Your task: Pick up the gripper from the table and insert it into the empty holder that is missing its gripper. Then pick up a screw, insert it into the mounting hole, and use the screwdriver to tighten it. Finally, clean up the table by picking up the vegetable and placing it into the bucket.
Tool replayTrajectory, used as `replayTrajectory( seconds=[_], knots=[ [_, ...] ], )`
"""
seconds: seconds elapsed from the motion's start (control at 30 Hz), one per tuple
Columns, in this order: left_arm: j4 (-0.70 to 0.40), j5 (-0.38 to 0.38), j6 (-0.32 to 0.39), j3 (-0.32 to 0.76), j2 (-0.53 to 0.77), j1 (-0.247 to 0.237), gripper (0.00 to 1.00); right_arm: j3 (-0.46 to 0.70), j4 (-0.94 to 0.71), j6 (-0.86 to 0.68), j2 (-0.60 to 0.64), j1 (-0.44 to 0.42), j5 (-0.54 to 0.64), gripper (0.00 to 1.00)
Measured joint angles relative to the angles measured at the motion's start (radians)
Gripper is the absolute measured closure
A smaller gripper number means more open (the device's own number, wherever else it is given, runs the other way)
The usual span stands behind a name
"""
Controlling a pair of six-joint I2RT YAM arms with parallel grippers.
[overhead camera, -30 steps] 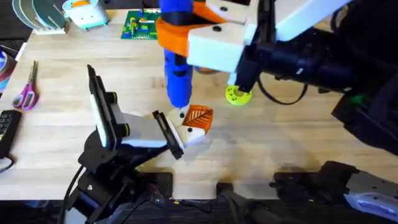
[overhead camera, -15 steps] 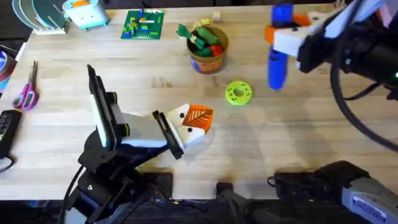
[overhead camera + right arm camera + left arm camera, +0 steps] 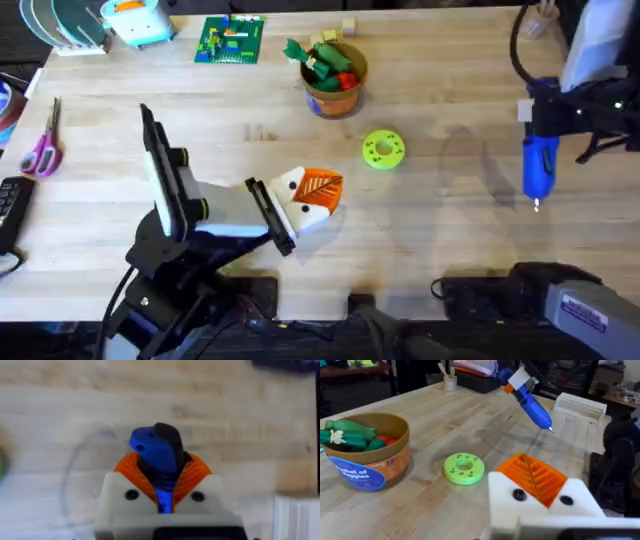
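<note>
While my right gripper (image 3: 545, 135) clamps the blue-handled screwdriver (image 3: 540, 170) over the table's right side — well apart from the holder (image 3: 300, 205) — the tightening step looks finished or paused. Its long axis runs roughly toward my bases, metal tip leading and angled down. My left gripper (image 3: 285, 215) is closed on nothing, the orange gripper (image 3: 320, 187) seated in its holder. Next, I judge, I must set the tool down; vegetables already sit in the bucket (image 3: 335, 95).
</note>
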Motion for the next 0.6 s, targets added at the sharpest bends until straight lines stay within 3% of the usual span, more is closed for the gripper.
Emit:
replayTrajectory(
  seconds=[0.3,0.6],
  knots=[
    [0.000,0.000,0.000,0.000,0.000,0.000,0.988,0.001,-0.025,0.015,0.252,-0.119,0.054,0.917],
    [0.000,0.000,0.000,0.000,0.000,0.000,0.988,0.008,0.015,0.015,0.409,-0.152,0.073,0.919]
  ],
)
